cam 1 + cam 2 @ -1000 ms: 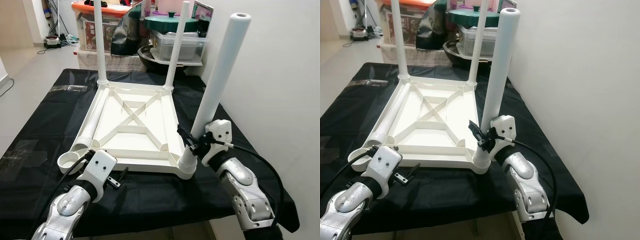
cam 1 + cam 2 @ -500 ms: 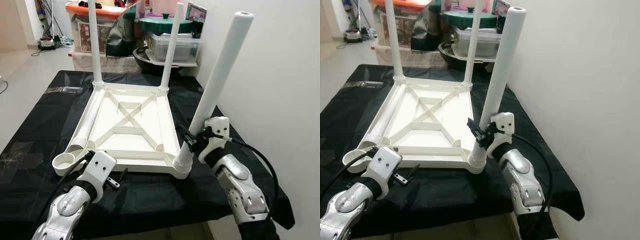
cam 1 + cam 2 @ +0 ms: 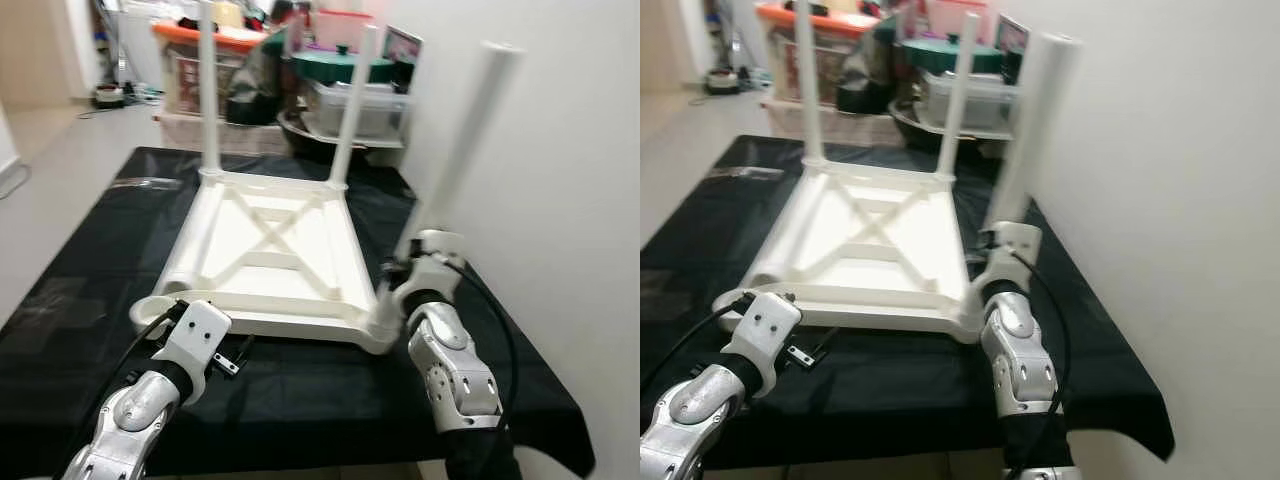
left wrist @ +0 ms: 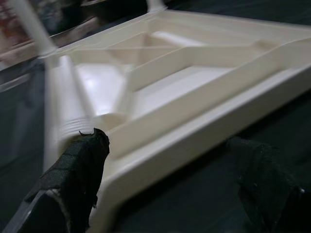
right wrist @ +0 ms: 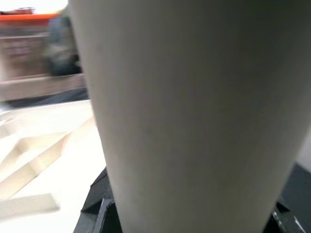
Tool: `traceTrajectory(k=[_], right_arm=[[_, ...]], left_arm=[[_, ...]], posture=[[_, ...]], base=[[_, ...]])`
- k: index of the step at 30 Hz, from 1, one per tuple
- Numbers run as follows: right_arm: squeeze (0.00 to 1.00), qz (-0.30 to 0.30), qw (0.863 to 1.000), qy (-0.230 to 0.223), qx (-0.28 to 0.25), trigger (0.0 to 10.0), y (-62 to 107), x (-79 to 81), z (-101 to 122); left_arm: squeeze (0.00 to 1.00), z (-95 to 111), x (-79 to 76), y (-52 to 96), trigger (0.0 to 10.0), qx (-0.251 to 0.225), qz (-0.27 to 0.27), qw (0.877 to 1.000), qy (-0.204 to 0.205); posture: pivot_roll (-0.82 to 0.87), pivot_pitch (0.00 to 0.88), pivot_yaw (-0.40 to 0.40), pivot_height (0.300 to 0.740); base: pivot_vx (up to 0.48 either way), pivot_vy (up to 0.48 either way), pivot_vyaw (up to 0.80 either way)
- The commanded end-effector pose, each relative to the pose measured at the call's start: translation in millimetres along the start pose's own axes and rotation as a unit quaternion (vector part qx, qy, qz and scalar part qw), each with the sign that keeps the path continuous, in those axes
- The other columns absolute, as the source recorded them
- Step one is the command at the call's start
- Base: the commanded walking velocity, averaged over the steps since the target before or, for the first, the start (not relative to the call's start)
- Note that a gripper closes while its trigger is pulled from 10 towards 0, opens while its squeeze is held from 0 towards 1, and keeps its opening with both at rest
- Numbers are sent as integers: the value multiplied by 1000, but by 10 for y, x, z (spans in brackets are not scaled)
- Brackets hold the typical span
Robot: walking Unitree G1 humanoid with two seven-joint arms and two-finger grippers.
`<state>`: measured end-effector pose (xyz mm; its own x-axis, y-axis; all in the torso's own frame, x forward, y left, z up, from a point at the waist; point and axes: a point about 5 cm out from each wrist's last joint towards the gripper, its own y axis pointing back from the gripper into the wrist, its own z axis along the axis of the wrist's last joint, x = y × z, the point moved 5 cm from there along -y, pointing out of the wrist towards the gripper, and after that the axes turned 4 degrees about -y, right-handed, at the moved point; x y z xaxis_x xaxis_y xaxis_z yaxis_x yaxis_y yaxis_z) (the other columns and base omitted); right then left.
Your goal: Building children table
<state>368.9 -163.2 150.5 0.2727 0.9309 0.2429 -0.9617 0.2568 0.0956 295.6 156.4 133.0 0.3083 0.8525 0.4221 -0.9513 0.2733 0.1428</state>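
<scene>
our right gripper [image 3: 398,283], jaws clamped on the third table leg [image 3: 455,165], has tilted it further in the near corner socket of the upturned tabletop [image 3: 270,262] on the worktop [image 3: 90,300], so it isn't seated; left gripper [image 3: 235,355] waits, jaws apart.

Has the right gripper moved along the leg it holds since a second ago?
Cannot tell. The camera shifted and blurred; the right gripper stays clamped low on the leg, just above the tabletop's corner socket.

a plain white table top [image 3: 275,250] and white legs [image 3: 456,160] on a black cloth [image 3: 80,300].
</scene>
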Motion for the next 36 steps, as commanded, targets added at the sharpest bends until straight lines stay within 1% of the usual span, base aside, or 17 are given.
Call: traceTrajectory(k=[1,6,7,15,16,19,20,21,23,24,25,26,28,30,31,34,36], right_arm=[[0,-61,992,-6,108,0,62,-221,-451],[0,-64,991,-7,116,0,65,-202,-458],[0,-52,992,-5,118,0,54,-115,-434],[0,-36,992,5,123,0,60,31,-404],[0,-22,992,5,122,1529,64,78,-389],[0,25,993,-16,113,0,84,226,-350],[0,25,993,-16,113,0,84,226,-350],[0,76,990,-30,114,0,120,379,-333],[0,76,990,-30,114,0,120,379,-333],[0,162,979,-40,114,0,195,594,-304],[0,162,979,-40,114,0,195,594,-304],[0,246,961,-36,117,0,293,774,-284],[0,246,961,-36,117,0,293,774,-284],[0,376,920,-1,114,0,472,921,-276],[0,376,920,-1,114,0,472,921,-276],[0,421,899,99,67,0,473,852,-252],[0,422,897,123,57,0,457,837,-249]], left_arm=[[0,-4,-6,-6,10000,3,-2,1000,-6],[0,-11,-6,-17,10000,4,-1,1000,-5],[0,2,-10,-39,10000,3,-1,1000,-5],[0,0,-10,-54,10000,1,-2,1000,-8],[0,-3,-10,-54,10000,2,-2,1000,-8],[0,-12,-20,-48,10000,2,-2,1000,-9],[0,-12,-20,-48,10000,2,-2,1000,-9],[0,-15,-26,-47,10000,2,-2,1000,-9],[0,-15,-26,-47,10000,2,-2,1000,-9],[0,-15,-34,-50,10000,1,-3,1000,-9],[0,-15,-34,-50,10000,1,-3,1000,-9],[0,-13,-39,-55,10000,1,-4,1000,-9],[0,-13,-39,-55,10000,1,-4,1000,-9],[0,-7,-44,-67,10000,-1,-5,1000,-10],[0,-7,-44,-67,10000,-1,-5,1000,-10],[0,-4,-32,-69,10000,-1,-2,1000,-11],[0,-5,-28,-66,10000,-1,-1,1000,-11]], posture=[[123,0,-137,740],[123,0,-137,740],[119,0,-136,740],[116,0,-140,740],[116,0,-140,740],[116,0,-140,740],[116,0,-140,740],[116,0,-140,740],[116,0,-140,740],[111,0,-139,740],[111,0,-139,740],[107,0,-137,740],[107,0,-137,740],[105,0,-139,740],[105,0,-139,740],[109,0,-146,740],[109,0,-146,740]], base=[[0,0,0],[0,0,0],[0,0,0],[0,0,0],[0,0,0],[0,0,0],[0,0,0],[0,0,0],[0,0,0],[0,0,0],[0,0,0],[0,0,0],[0,0,0],[0,0,0],[0,0,0],[0,0,0],[0,0,0]])
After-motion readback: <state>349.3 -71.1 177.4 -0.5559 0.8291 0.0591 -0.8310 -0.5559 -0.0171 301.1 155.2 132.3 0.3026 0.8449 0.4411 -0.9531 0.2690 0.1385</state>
